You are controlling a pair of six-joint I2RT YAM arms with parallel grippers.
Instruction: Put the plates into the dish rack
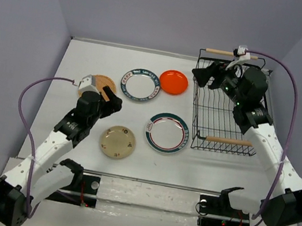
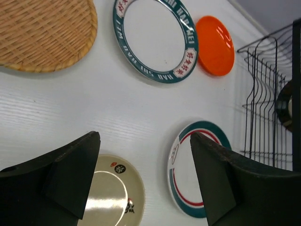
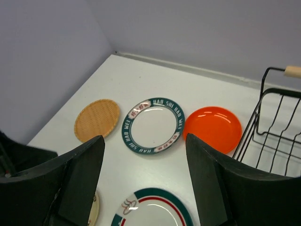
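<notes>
Five plates lie flat on the white table. The woven tan plate (image 1: 101,84) is at the left, partly under my left gripper (image 1: 112,99). A white plate with a dark lettered rim (image 1: 140,85) and the small orange-red plate (image 1: 173,82) lie behind. A white plate with a green and red striped rim (image 1: 166,133) and the beige plate (image 1: 117,141) lie nearer. The black wire dish rack (image 1: 224,111) stands at the right. My right gripper (image 1: 204,75) hovers over its left edge, open and empty. My left gripper is open and empty too.
The rack has wooden dowel handles at its far end (image 1: 220,52) and near end (image 1: 229,141). Grey walls close in the table on the left, back and right. My right arm (image 1: 263,139) reaches along the rack's right side.
</notes>
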